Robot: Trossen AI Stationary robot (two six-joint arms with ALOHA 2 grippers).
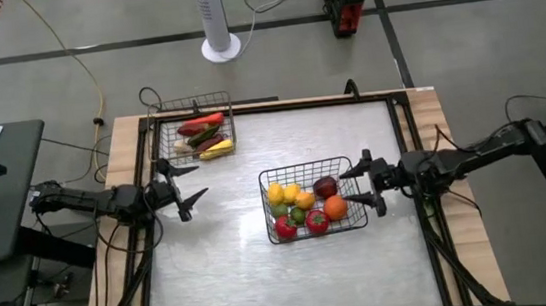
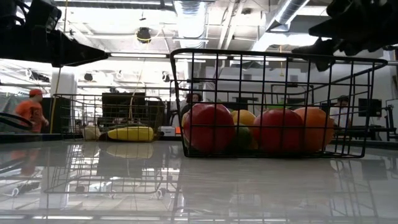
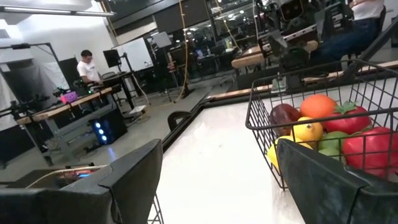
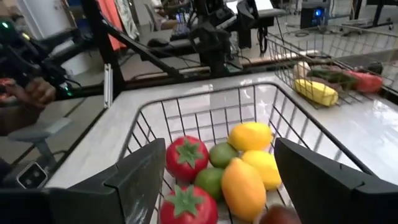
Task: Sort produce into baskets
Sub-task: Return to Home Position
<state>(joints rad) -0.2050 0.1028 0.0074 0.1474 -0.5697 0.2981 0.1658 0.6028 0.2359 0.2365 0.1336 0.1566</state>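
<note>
The black basket [image 1: 304, 165] is sitting near the middle of the table. The right gripper [image 1: 359, 185] is hanging just beside its right wall, fingers spread wide with nothing between them. A pull-back that dips or swings left is likely to hook a finger in the wire grid, dragging or tipping the basket and spilling the round pieces. The basket is holding red tomatoes [image 1: 317, 221], an orange [image 1: 335, 207], lemons [image 1: 275, 193], limes and a maroon fruit [image 1: 325, 186]. The grey basket [image 1: 192, 102], at the far left, is carrying long pieces: a red one [image 1: 208, 121], a dark green one [image 1: 203, 137] and a yellow one [image 1: 216, 149]. The left gripper [image 1: 200, 180], also spread and empty, is waiting at the left.
</note>
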